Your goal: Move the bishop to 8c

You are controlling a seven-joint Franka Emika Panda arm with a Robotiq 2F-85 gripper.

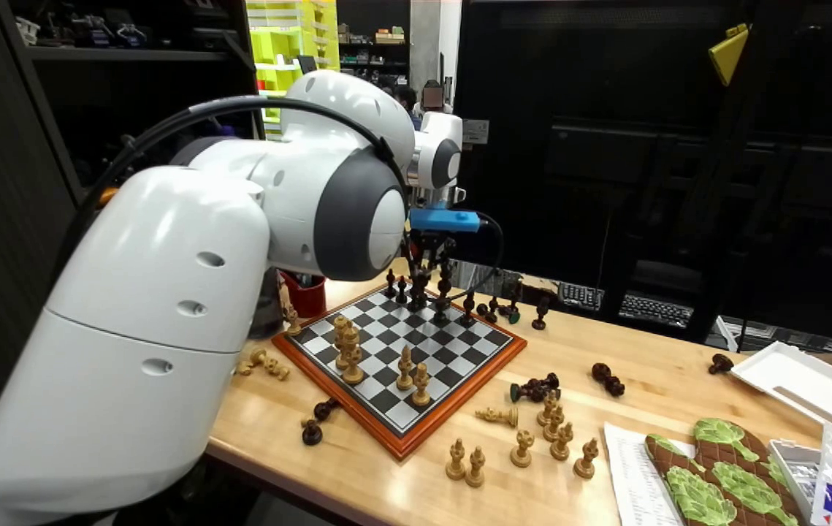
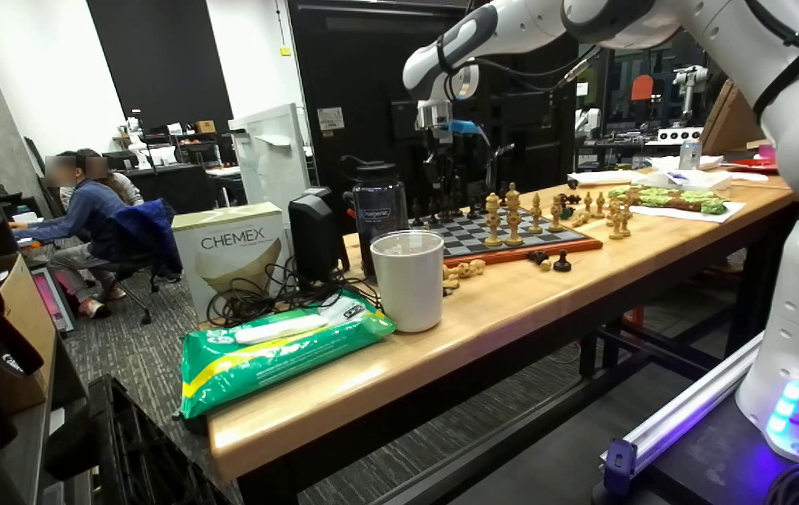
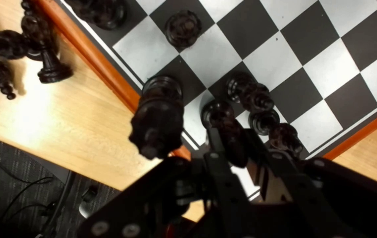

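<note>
In the wrist view, my gripper has its two black fingers close on either side of a dark bishop with a smooth pointed head. They appear to touch it on both sides. Its base shows over a white square in the edge row of the chessboard; I cannot tell whether it rests there. The gripper is over the board's far part in both exterior views. The bishop is hard to pick out there among the dark pieces. No square labels are readable.
A tall dark crowned piece stands close left of the fingers. Two dark pawns stand close right. Pale pieces stand on the near board. Loose pieces and a black bottle are beside the board.
</note>
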